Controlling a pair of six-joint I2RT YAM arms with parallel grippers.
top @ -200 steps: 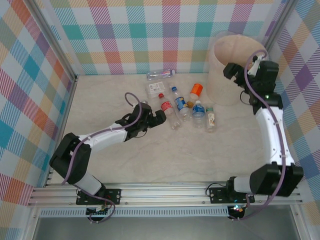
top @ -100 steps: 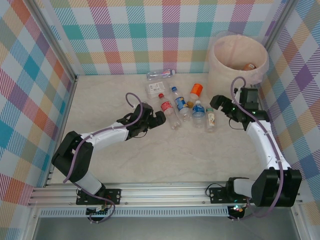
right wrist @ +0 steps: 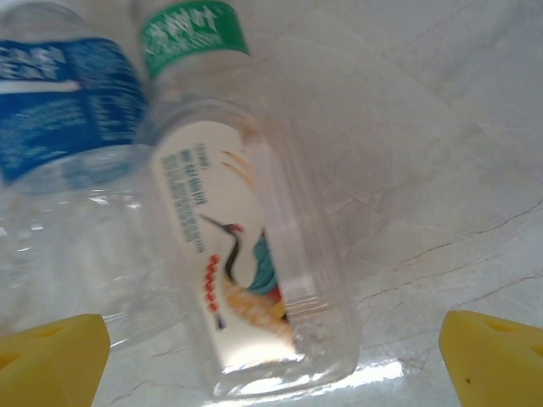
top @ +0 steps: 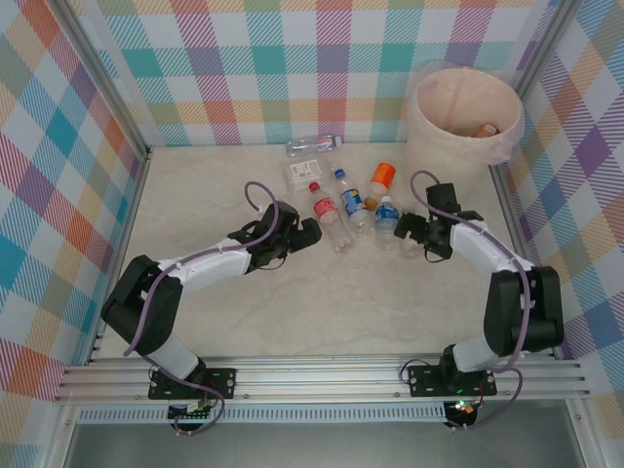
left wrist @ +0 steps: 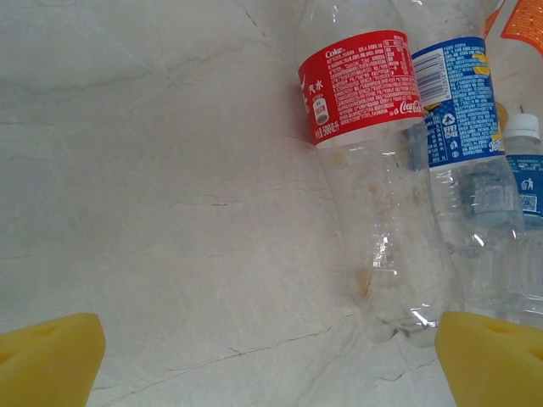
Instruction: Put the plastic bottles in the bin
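The left arm's fingers [left wrist: 47,360] are spread wide over the pale marbled worktop [top: 292,312] and pinch nothing. Between their yellow pads lies bare stone, with the base of a clear plastic bottle with a red label [left wrist: 365,85] just beside the right-hand pad. Against that bottle lies a clear bottle with a blue label [left wrist: 454,102]. The right arm's fingers [right wrist: 496,356] are also spread, one pad on each side of a clear green-capped bottle with a crane picture on its label [right wrist: 246,254]; neither pad presses it. A white-capped, blue-labelled bottle [top: 387,219] lies beside it, an orange-capped bottle [top: 380,177] a little farther back, and a crushed clear bottle [top: 314,146] by the far wall. The large round cream-white bin with a pinkish liner [top: 439,166] stands in the far right corner, something orange-topped inside.
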